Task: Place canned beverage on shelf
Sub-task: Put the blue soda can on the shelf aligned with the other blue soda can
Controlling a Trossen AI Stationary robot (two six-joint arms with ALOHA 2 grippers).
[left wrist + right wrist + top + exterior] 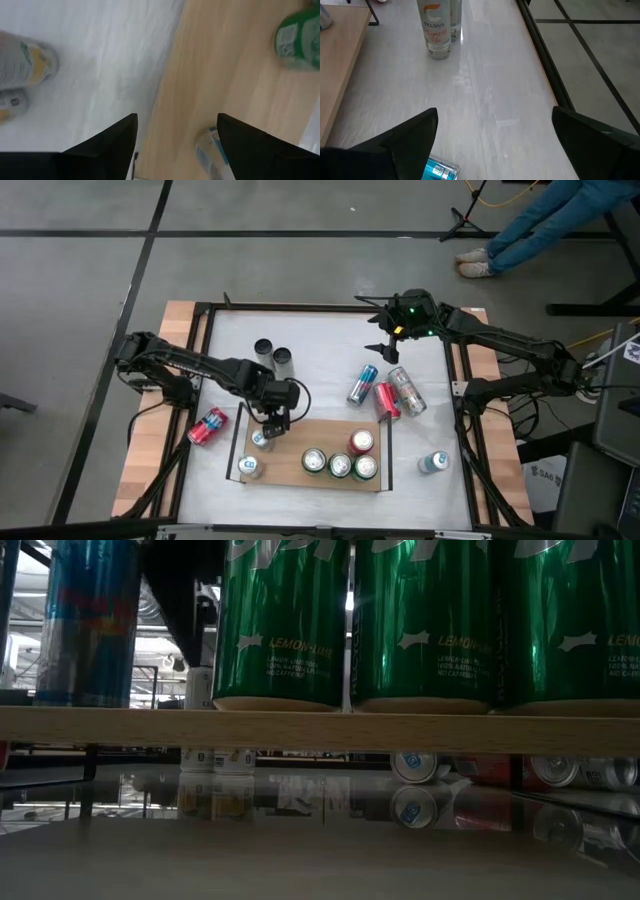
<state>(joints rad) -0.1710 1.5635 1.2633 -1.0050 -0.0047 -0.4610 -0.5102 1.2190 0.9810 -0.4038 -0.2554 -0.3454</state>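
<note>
Left gripper (272,427): I have it hovering over the shelf's left end, just above the pale can there. Its fingers (107,145) stand partly apart with nothing between them; the wrist view shows wood, white tabletop and part of a can through the gap.
Right gripper (385,340): parked near the tabletop's far edge, right of centre, claw spread wide and empty.
Shelf (300,465): I see the light wooden board lying along the tabletop's near edge, roughly centred.
Cans on the shelf: the blue can (261,439) and a pale can (250,467) stand at the left end; three green cans (340,465) and one red can (361,442) stand upright toward the right end.
Cans off the shelf: two slim cans (272,355) stand upright near the far edge, left of centre; a blue can, a red can and a silver can (406,390) lie on their sides right of centre.
Outliers: a red can (208,426) lies beyond the left edge, and a light-blue can (433,463) stands near the right front corner.
Tabletop (320,340): white, black-framed.
</note>
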